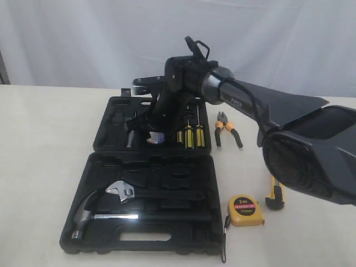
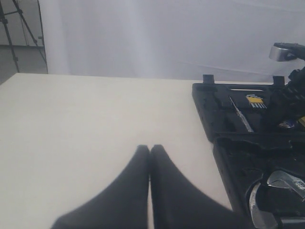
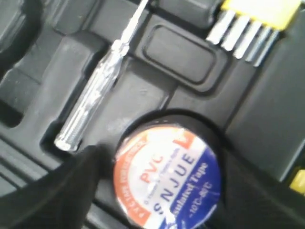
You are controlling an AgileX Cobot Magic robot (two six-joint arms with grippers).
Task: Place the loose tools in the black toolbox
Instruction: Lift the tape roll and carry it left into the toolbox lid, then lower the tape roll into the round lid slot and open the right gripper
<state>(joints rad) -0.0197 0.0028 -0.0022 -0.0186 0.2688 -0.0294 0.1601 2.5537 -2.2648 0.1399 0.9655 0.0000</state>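
The black toolbox [image 1: 167,167] lies open on the table, both halves flat. My right gripper [image 1: 154,132] reaches down into the far half. Its fingers [image 3: 66,191] flank the black tape roll [image 3: 167,176], which sits in a round recess with its white, red and blue label up. Whether the fingers press the roll is unclear. Orange-handled pliers [image 1: 227,129], a yellow tape measure [image 1: 245,210] and a yellow-and-black utility knife [image 1: 276,194] lie on the table right of the box. My left gripper [image 2: 150,149] hovers shut and empty over bare table, left of the toolbox [image 2: 205,109].
Three yellow-and-black screwdrivers [image 1: 190,135] sit in the far half, beside my right arm. A hammer [image 1: 92,214] and a silver wrench [image 1: 123,192] fill the near half. A clear-handled tester [image 3: 95,98] and a yellow-held key set [image 3: 257,14] lie near the roll. A white curtain backs the table.
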